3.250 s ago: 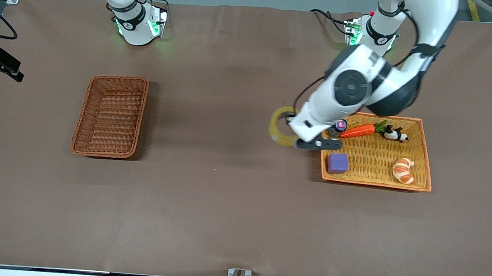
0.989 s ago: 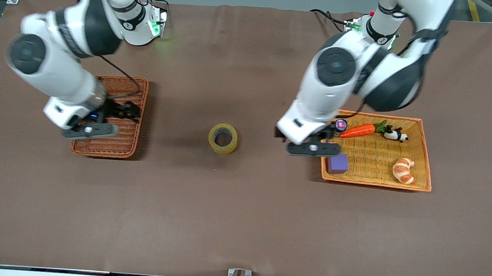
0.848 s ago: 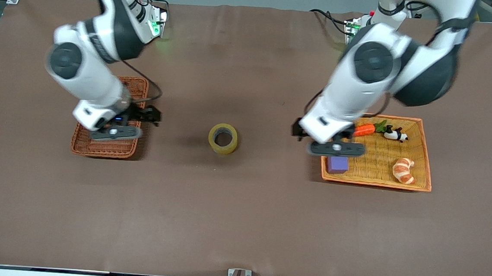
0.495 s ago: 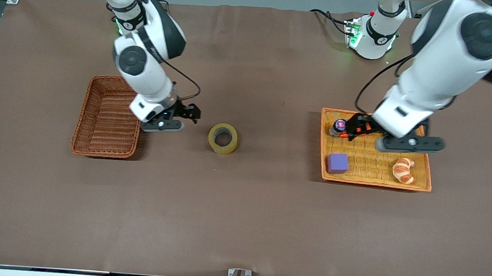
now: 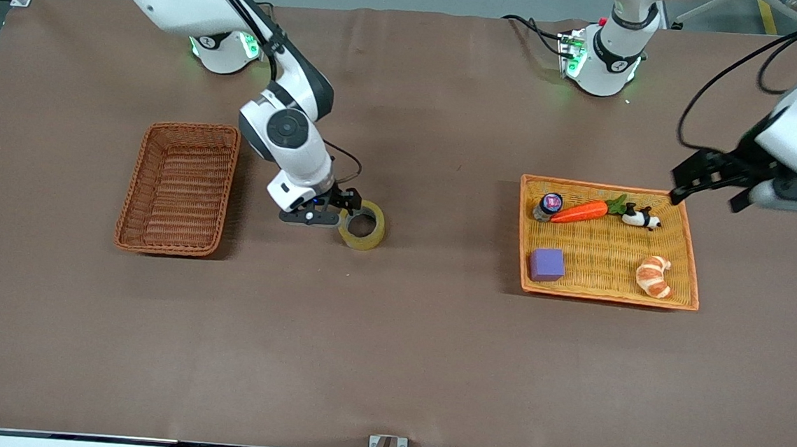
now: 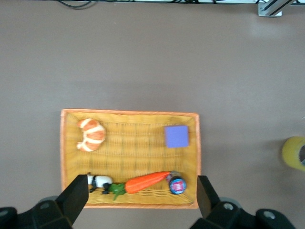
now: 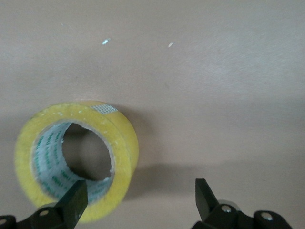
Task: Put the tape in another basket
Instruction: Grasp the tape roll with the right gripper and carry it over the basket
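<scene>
The tape [image 5: 364, 231], a yellowish ring, lies on the brown table between the two baskets. It also shows in the right wrist view [image 7: 121, 143] and at the edge of the left wrist view [image 6: 294, 152]. My right gripper [image 5: 340, 210] is open and low at the tape's side toward the reddish-brown wicker basket [image 5: 178, 187]. In the right wrist view the right gripper [image 7: 138, 200] has one finger [image 7: 72, 200] at the ring's hole and the other [image 7: 205, 193] over bare table. My left gripper [image 5: 709, 188] is open and empty, up over the orange tray's corner.
The shallow orange-yellow tray [image 5: 688, 272] holds a purple cube [image 5: 547, 264], a carrot [image 5: 579, 211], a toy panda [image 5: 641, 217], a croissant [image 5: 653, 276] and a small round jar [image 5: 548, 204]. The left wrist view shows the tray [image 6: 199, 143] from above.
The left gripper carried the tape out of the tray, left it on the table, then rose away past the tray. The right arm swung over the wicker basket to the tape.
</scene>
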